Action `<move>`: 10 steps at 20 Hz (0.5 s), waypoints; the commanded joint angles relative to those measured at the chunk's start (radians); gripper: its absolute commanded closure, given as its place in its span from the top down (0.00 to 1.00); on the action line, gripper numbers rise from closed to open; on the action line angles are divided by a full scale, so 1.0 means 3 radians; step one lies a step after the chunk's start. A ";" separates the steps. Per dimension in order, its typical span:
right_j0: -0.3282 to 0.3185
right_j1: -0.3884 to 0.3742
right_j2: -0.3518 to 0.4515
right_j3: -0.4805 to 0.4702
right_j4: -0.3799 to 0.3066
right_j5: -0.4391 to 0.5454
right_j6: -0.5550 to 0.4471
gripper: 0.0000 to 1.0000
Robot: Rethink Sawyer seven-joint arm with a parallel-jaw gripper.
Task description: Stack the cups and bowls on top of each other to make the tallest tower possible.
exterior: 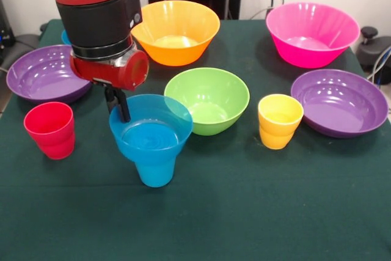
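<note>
- Bright, even light from above; colours read clearly across the dark green surface [244, 212].
- Soft shadows lie close under each thing, darkest below the blue bowl [151, 128] just beside the jaws.
- White glare streaks the glossy inside of the purple bowl [43, 73] beside the jaws, and of the second purple bowl [339, 102] well away on the other side.
- The orange bowl [176, 32] beyond the jaws glows pale at its bottom; the pink bowl [312, 33] does likewise.
- The picture is slightly soft overall, and the gripper [120, 103] shows as a dark shape with little detail.
</note>
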 commanded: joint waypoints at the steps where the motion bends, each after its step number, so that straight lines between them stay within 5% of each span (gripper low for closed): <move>1: 0.0013 0.0199 0.0162 0.0030 -0.0205 0.0165 -0.0649 0.00; 10: 0.0030 0.0147 0.0159 0.0165 -0.0245 0.0031 -0.0535 0.00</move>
